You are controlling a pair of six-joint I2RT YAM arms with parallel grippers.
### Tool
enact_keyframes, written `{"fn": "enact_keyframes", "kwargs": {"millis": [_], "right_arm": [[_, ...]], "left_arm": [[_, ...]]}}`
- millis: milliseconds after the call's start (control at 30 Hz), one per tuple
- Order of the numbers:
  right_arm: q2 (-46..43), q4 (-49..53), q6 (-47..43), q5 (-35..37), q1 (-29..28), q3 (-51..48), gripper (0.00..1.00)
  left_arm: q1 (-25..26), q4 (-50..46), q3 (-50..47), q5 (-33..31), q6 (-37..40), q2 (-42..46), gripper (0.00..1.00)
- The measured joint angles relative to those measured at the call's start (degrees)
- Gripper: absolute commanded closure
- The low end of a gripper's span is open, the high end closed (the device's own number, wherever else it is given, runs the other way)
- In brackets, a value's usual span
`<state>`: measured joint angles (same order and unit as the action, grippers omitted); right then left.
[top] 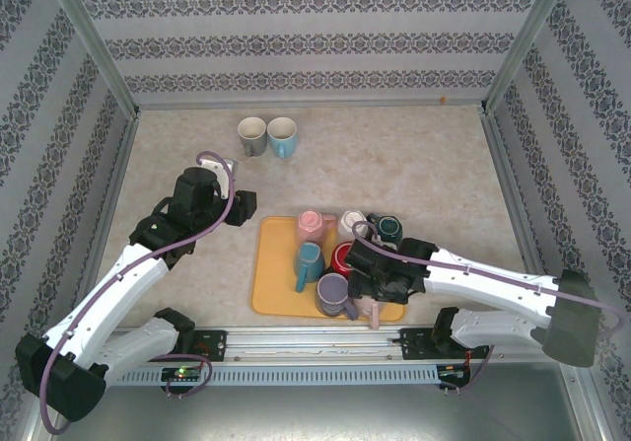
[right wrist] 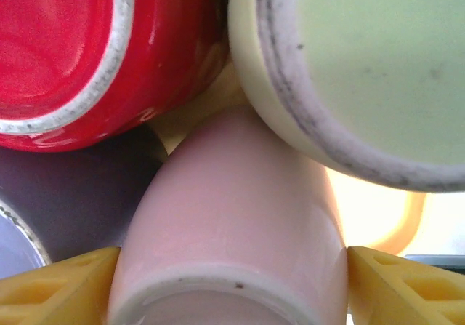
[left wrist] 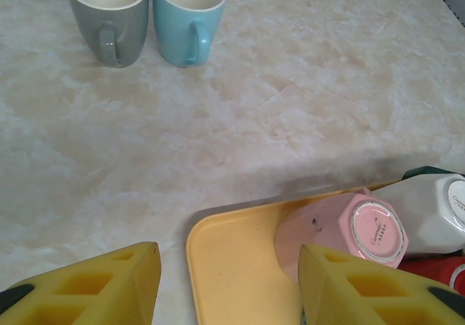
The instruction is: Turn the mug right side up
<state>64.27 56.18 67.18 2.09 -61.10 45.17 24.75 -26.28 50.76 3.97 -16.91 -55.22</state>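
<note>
Right gripper (right wrist: 232,274) straddles the pink mug (right wrist: 232,194) at the tray (top: 276,263) near edge, grip unconfirmed; left gripper (left wrist: 229,281) open, empty. A loose hold could drop the mug, and lifting may knock the crowding red mug (right wrist: 65,49) and cream mug (right wrist: 363,63).

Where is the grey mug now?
In the top view, the grey mug stands upright at the far side of the table, left of centre, just left of the light blue mug.

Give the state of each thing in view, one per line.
grey mug, upright on table.
blue mug, upright on table.
faceted pink mug, base up on tray.
smooth pink mug, gripped by right hand.
left hand, open, empty.
</note>
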Motion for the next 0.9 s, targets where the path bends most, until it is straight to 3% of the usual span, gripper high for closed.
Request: {"fn": "enact_keyframes", "kwargs": {"millis": [200, 367, 633, 900], "right_arm": [[-0.44, -0.13, -0.22, 0.07, 0.26, -0.68, 0.27], [-0.37, -0.28, -1.64, 0.22, 0.26, -0.42, 0.42], [-2.05, 3.19, -2.67, 0.17, 0.68, 0.7, 0.49], [-6.84, 12.15, -5.92, -1.84, 2.43, 13.44, 0.52]], "left_arm": [[0.0, 0.0, -0.04, -0.17, 0.02, 0.0, 0.46], [0.0, 0.0, -0.31, -0.24, 0.04, 0.0, 0.46], [0.0, 0.02, -0.31, -0.17, 0.02, 0.0, 0.46], [0.0, 0.02, -0.31, 0.72, -0.24, 0.0, 0.45]]}}
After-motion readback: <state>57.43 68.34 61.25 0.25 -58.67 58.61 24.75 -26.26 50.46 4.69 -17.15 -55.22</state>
